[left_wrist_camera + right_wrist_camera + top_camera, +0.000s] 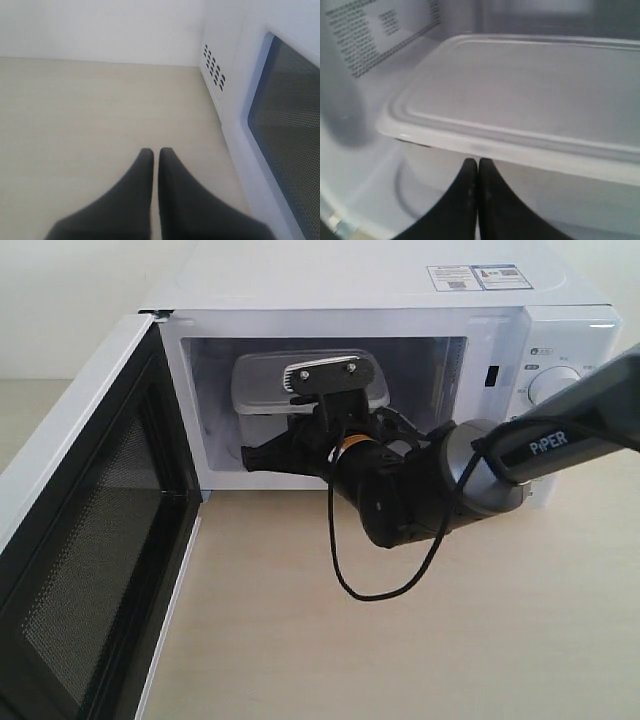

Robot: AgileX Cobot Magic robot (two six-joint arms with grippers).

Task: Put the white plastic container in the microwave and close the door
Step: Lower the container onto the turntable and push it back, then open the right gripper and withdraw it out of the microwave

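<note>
Checking in, Mia asks me: "How do the right jaws look?"

Me: "Shut tight. I see the two black tips pressed together with nothing between them. They sit inside the microwave (pixel 350 285), just under the lid rim of the white plastic container (pixel 530 85). I cannot tell if they touch its side."

Mia: "Where is the white plastic container?"

Me: "Inside the microwave. From the outside camera, my right arm (pixel 560 440) and its wrist camera (pixel 325 375) cover the front of it. I only see parts of its lid and sides. The door (pixel 90 540) hangs wide open on the left, black mesh side showing."

Mia: "And the left jaws?"

Me: "Closed too, with only a thin line between the tips, and holding nothing. They hang over the tabletop (pixel 75 110), beside the outer face of the door. The outside camera does not show them."

Mia: "Anything hard to see?"

Me: "The container's bottom is hidden, so I cannot tell what it rests on. The right wrist picture is blurry. One knob (pixel 555 385) is partly behind my arm, and the door's lower end is cut off."
</note>
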